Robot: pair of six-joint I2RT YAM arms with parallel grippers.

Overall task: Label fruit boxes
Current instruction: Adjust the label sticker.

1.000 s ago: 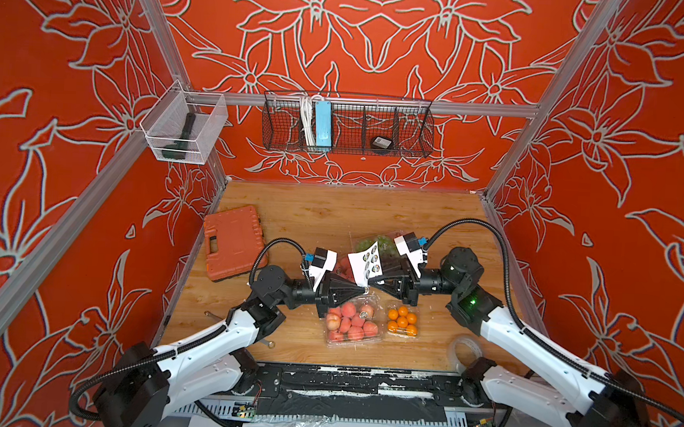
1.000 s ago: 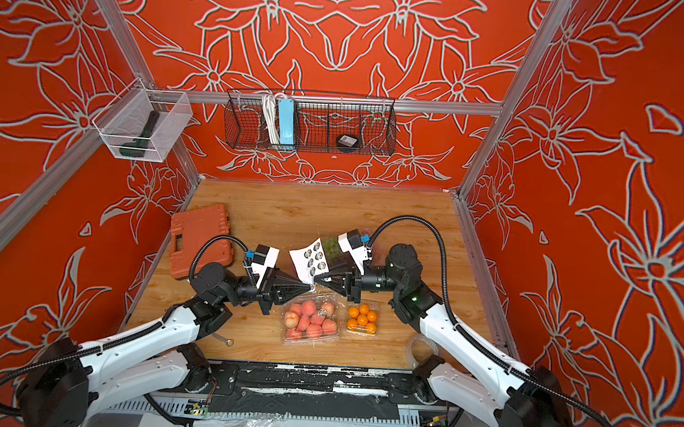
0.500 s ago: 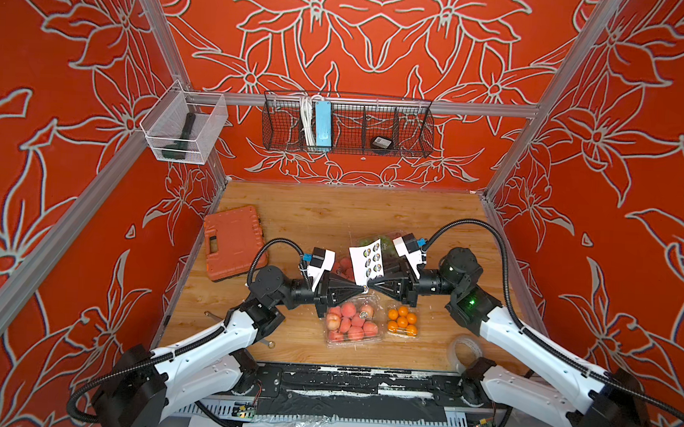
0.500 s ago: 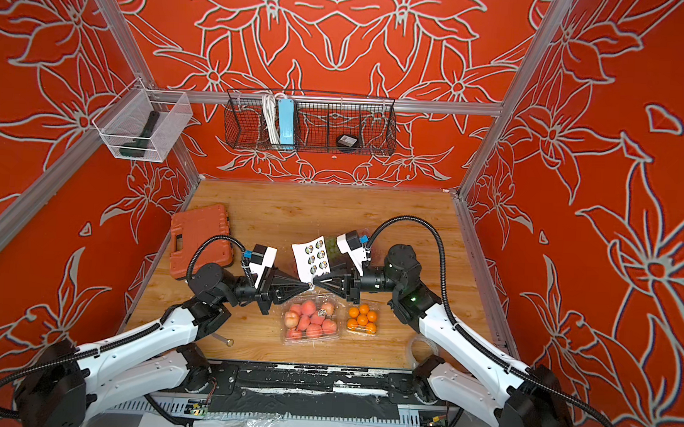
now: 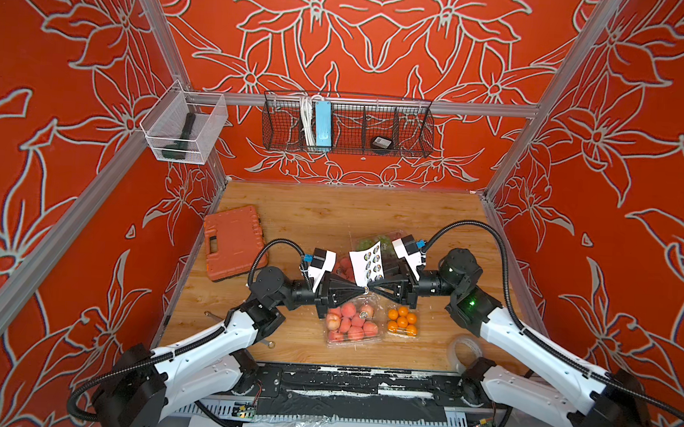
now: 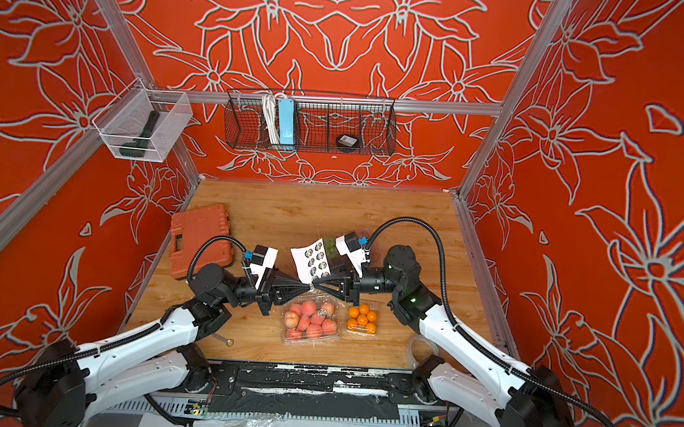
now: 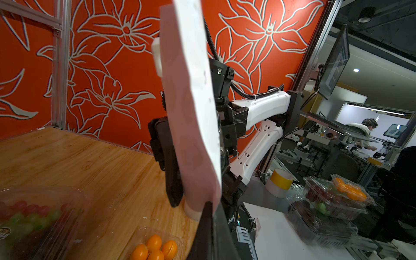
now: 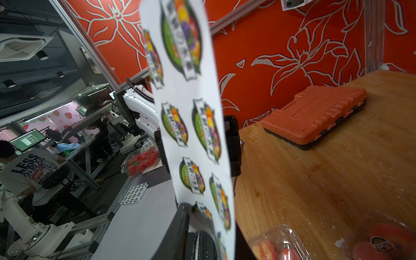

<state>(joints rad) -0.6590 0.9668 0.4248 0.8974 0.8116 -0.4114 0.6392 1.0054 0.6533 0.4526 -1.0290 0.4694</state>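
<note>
Nearest me, the large peach punnet [image 5: 350,323] lies stickered, the small orange punnet [image 5: 403,322] just beside it. Behind sit the small peach punnet [image 5: 342,264] and grape punnet [image 5: 372,240].

I see red-orange walls [image 5: 381,44] with white-outlined flowers, pale wood-grain table [image 5: 332,214], orange tool case [image 5: 234,241], white sticker sheet [image 5: 366,262] bearing green-rimmed multicoloured rounds, pink-red peaches [image 5: 350,323], bright oranges [image 5: 402,321], green and dark-red grapes [image 7: 27,218].

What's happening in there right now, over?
Left claw shut on sticker sheet, sheet upright. Right claw at its lower corner, grip unclear. Large peach box below, one sticker on. Nothing between.
</note>
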